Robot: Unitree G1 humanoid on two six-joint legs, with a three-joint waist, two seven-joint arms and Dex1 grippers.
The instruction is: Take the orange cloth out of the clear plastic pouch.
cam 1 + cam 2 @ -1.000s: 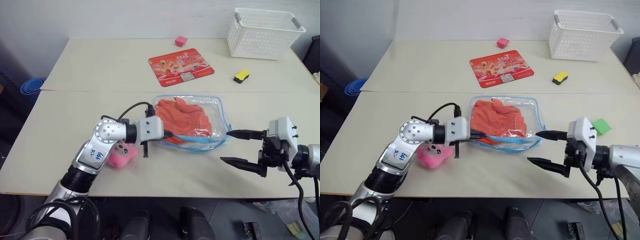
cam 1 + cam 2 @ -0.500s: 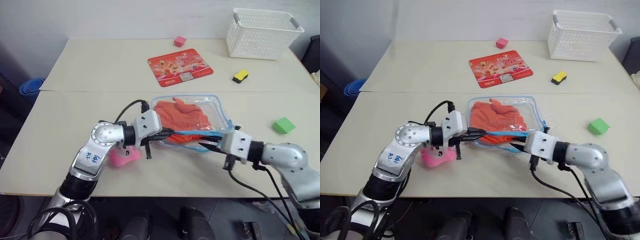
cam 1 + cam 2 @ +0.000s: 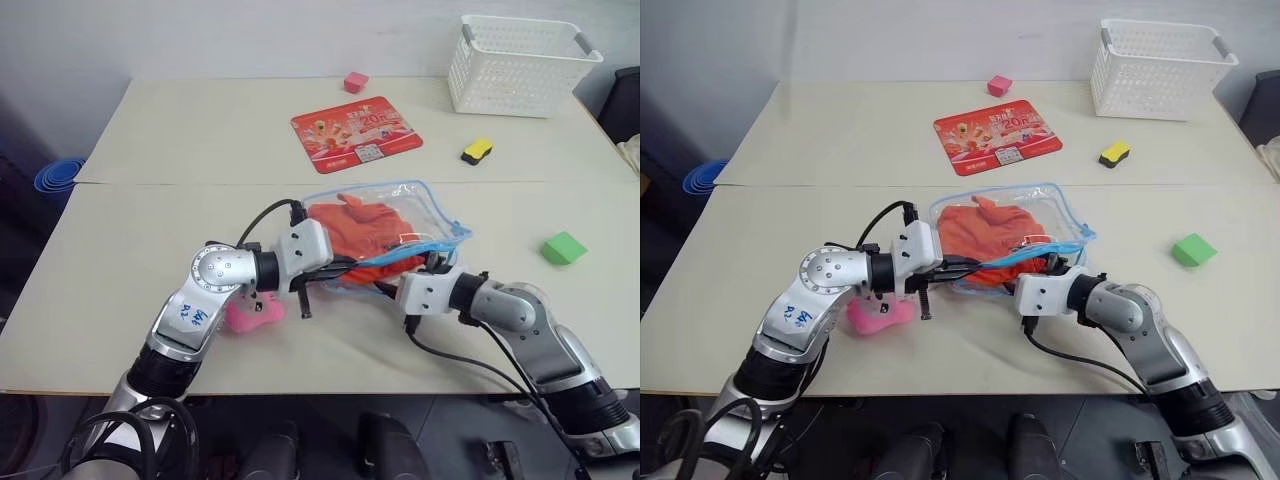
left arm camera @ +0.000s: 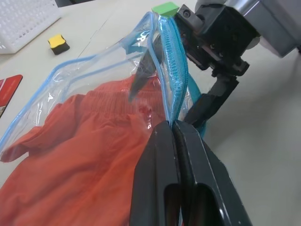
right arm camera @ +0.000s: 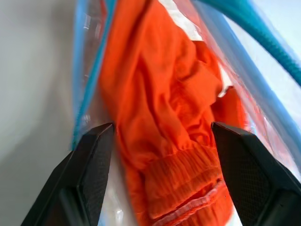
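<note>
Near the middle of the surface (image 3: 120,215), your left gripper (image 4: 175,129) has its fingers clamped on the clear plastic pouch's (image 3: 425,205) blue zipper trim. Your right gripper (image 5: 160,141) has its fingers spread inside the mouth, straddling the orange cloth (image 5: 155,94). The cloth's lower folds are hidden by both arms.

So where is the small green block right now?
In the left eye view, the small green block sits on the table's right side, beyond the clear plastic pouch, nearer than the yellow sponge.
</note>
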